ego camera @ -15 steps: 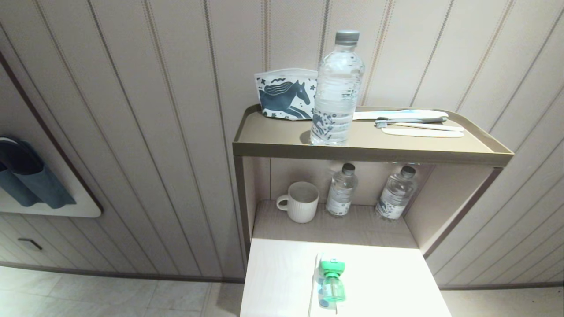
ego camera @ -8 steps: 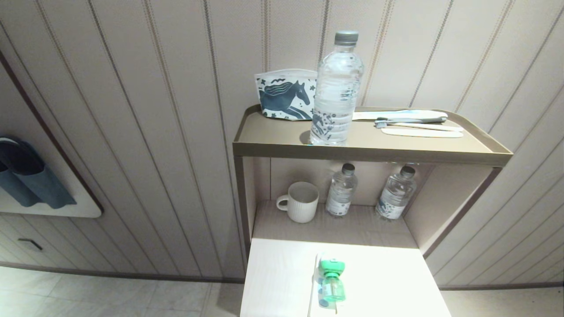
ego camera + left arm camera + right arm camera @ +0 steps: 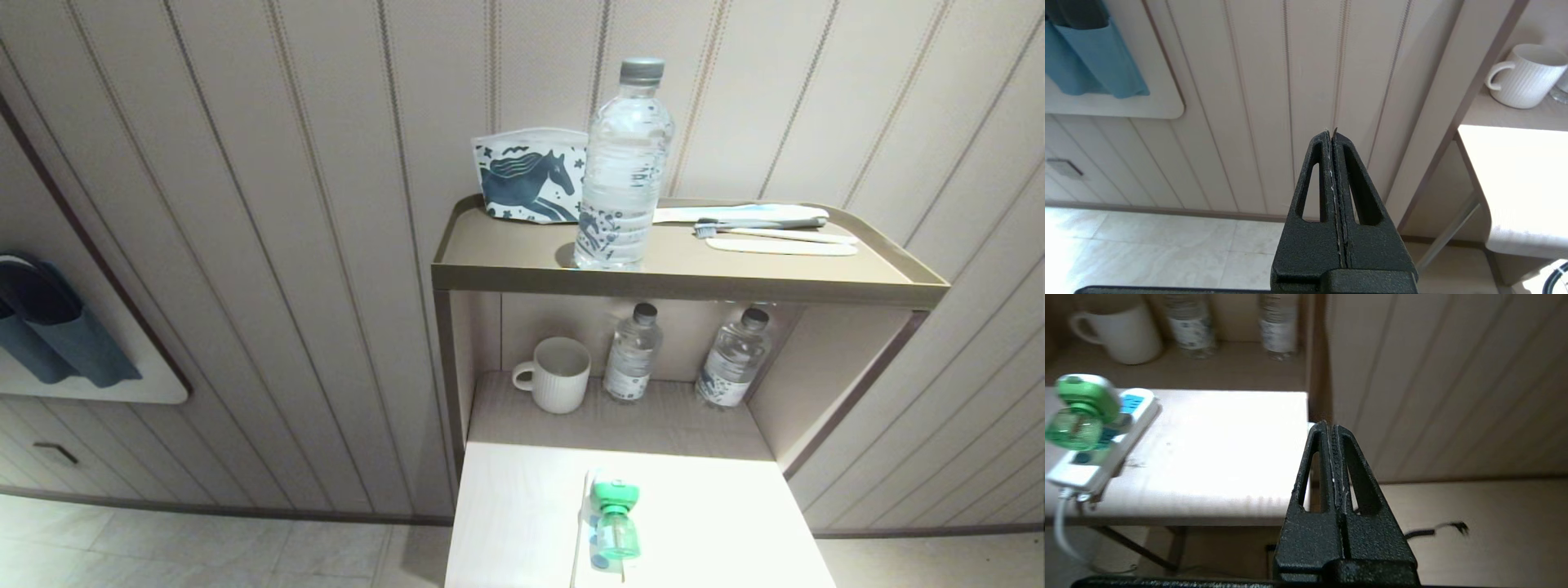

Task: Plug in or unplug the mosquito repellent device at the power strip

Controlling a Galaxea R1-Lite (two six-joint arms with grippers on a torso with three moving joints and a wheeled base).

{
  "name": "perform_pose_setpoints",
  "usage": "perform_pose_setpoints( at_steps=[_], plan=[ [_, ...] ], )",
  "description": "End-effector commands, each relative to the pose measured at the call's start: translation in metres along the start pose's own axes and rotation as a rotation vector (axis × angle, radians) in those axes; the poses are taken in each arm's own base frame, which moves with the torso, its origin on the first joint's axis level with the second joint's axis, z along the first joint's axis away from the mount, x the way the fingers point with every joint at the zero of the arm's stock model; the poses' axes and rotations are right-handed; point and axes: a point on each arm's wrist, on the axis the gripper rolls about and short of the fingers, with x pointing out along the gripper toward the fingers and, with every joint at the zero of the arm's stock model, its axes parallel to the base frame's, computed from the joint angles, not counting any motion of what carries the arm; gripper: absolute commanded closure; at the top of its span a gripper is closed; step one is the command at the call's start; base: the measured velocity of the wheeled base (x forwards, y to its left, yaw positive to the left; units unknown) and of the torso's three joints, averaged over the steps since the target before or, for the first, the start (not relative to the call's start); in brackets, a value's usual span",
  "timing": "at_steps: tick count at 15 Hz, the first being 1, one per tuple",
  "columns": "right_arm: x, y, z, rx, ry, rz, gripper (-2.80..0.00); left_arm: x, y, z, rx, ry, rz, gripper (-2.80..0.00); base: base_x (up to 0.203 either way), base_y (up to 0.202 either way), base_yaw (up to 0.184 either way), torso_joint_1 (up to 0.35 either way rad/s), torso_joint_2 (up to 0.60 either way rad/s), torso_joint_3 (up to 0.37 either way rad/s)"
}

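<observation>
The mosquito repellent device [image 3: 615, 514], green-topped with a clear green bottle, stands plugged into the white power strip [image 3: 584, 535] on the bright white table at the bottom of the head view. The right wrist view shows the same device [image 3: 1079, 412] seated on the power strip [image 3: 1106, 445], with the strip's white cord hanging off the table's near edge. My right gripper [image 3: 1331, 424] is shut and empty, off the table's right corner and well away from the device. My left gripper [image 3: 1331, 131] is shut and empty, held before the panelled wall left of the table. Neither arm shows in the head view.
A two-level shelf unit [image 3: 686, 282] stands behind the table. Its top holds a tall water bottle [image 3: 624, 167], a horse-print pouch [image 3: 526, 175] and toothbrushes [image 3: 763, 229]. Below stand a white mug [image 3: 557, 374] and two small bottles [image 3: 633, 353]. A black cable [image 3: 1437, 530] lies on the floor.
None in the head view: the device, the strip and the shelf items stay where they were, and no arm enters the picture.
</observation>
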Motion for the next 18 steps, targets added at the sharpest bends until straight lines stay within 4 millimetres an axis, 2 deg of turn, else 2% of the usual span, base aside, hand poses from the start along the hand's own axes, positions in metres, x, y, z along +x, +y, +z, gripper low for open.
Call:
perform_pose_setpoints(
  at_steps=[1, 4, 18],
  plan=[
    [0.0033, 0.0018, -0.0115, -0.005, 0.016, 0.078, 0.00, 0.0000, 0.0000, 0.0004, 0.015, -0.004, 0.000, 0.00, 0.000, 0.000, 0.000, 0.000, 0.00, 0.000],
    [0.0057, 0.0020, -0.0095, 0.016, -0.047, 0.077, 0.00, 0.0000, 0.0000, 0.0002, 0.013, -0.002, -0.001, 0.00, 0.000, 0.000, 0.000, 0.000, 0.00, 0.000],
    [0.0057, 0.0019, -0.0094, 0.023, -0.048, 0.070, 0.00, 0.0000, 0.0000, 0.0008, -0.006, -0.008, 0.001, 0.00, 0.000, 0.000, 0.000, 0.000, 0.00, 0.000]
  ],
)
